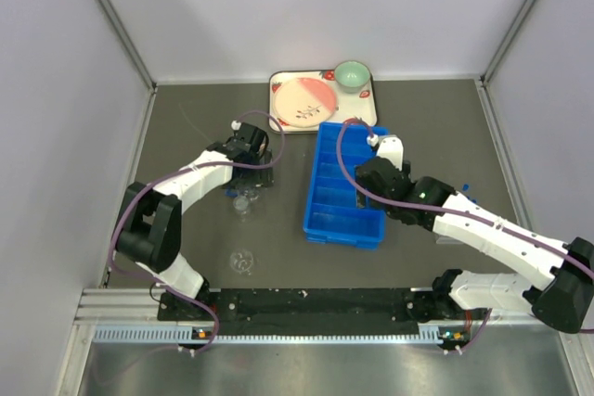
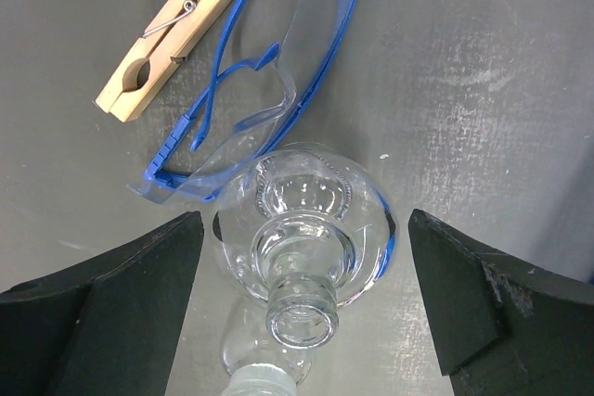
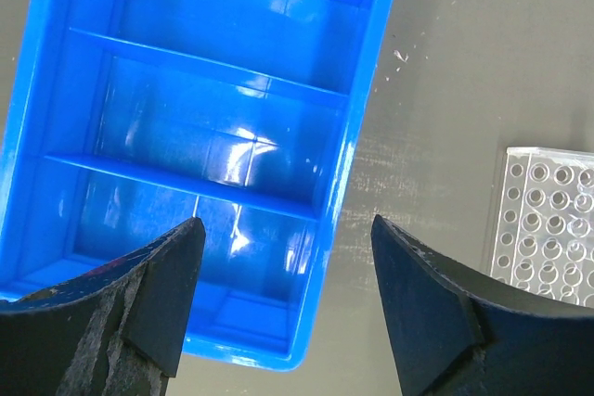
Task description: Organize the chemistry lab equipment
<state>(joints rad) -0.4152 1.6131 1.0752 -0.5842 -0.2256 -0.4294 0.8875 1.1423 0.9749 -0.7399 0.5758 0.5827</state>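
A clear round glass flask (image 2: 302, 229) lies on the dark table between the fingers of my open left gripper (image 2: 306, 224), its neck toward the camera; the pads do not touch it. It shows faintly in the top view (image 1: 243, 201), just near of the left gripper (image 1: 252, 169). A wooden clothespin (image 2: 172, 34) and blue-framed clear goggles (image 2: 269, 71) lie just beyond it. A small clear dish (image 1: 243, 261) sits nearer the arm bases. My right gripper (image 3: 286, 229) is open and empty above the right edge of the blue divided bin (image 3: 213, 136). A clear tube rack (image 3: 548, 229) lies to its right.
The blue bin (image 1: 343, 183) sits mid-table, with my right gripper (image 1: 379, 173) over its right side. A strawberry-print tray (image 1: 278, 90) with a pink plate (image 1: 304, 101) and a green bowl (image 1: 352, 74) stands at the back. Grey walls close in both sides.
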